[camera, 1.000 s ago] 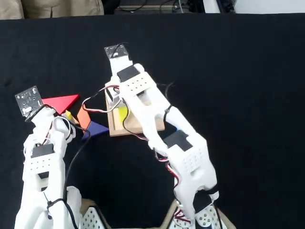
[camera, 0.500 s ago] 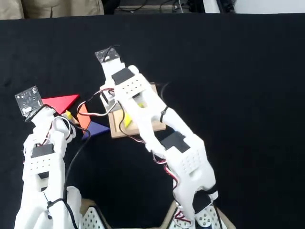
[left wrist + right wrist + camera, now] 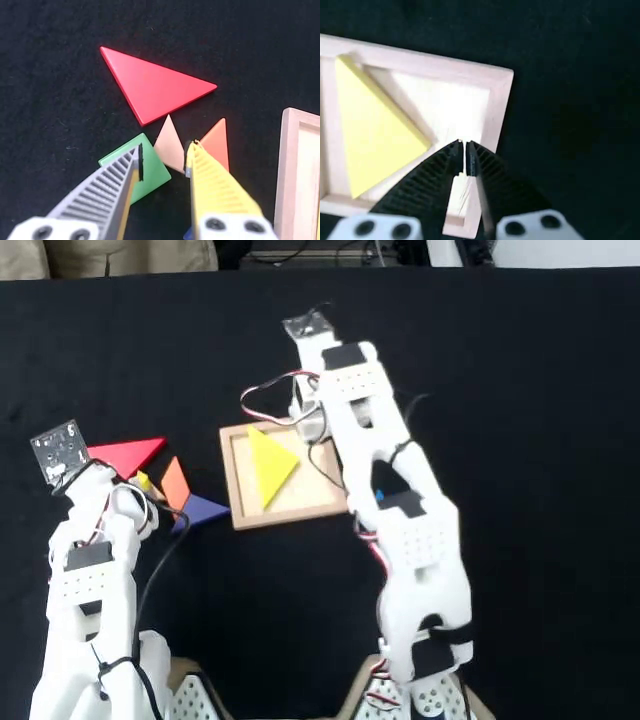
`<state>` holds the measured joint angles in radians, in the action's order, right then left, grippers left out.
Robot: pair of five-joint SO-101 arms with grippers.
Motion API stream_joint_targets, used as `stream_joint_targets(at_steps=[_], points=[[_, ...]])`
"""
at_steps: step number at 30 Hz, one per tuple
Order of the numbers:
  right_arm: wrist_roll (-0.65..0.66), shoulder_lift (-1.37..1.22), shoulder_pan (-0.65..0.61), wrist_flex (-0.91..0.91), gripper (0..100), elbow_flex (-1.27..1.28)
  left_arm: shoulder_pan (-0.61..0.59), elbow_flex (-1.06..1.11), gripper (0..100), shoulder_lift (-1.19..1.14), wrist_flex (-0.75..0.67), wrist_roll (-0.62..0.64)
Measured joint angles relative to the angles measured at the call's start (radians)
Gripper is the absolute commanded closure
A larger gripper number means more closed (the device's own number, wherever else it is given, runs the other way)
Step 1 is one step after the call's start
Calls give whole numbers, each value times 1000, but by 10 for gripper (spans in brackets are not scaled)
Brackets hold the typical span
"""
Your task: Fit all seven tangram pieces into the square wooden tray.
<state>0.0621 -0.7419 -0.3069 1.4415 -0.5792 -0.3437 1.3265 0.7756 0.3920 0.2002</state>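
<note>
My right claw (image 3: 462,148) is pinched together, empty, tips over the bare floor of the tray (image 3: 499,110), the yellow triangle (image 3: 370,125) just beside them. My left claw (image 3: 164,154) hangs spread (tan triangle (image 3: 169,145) between its tips), red triangle (image 3: 152,85) beyond.

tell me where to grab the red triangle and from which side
Probably from straight above, since the red triangle lies flat on the cloth. Pinch across its narrow acute corner farthest from the tan triangle and the tray: both edges there border bare cloth, while the square corner is crowded.
</note>
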Motion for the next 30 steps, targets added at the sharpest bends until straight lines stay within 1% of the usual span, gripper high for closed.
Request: stream_joint_targets(at_steps=[9, 24, 30], points=[[6, -72, -81, 48, 986, -133, 0, 0, 841, 0, 0, 0], [6, -89, -78, 58, 986, -146, 0, 0, 841, 0, 0, 0], [6, -158, -78, 58, 986, -146, 0, 0, 841, 0, 0, 0]])
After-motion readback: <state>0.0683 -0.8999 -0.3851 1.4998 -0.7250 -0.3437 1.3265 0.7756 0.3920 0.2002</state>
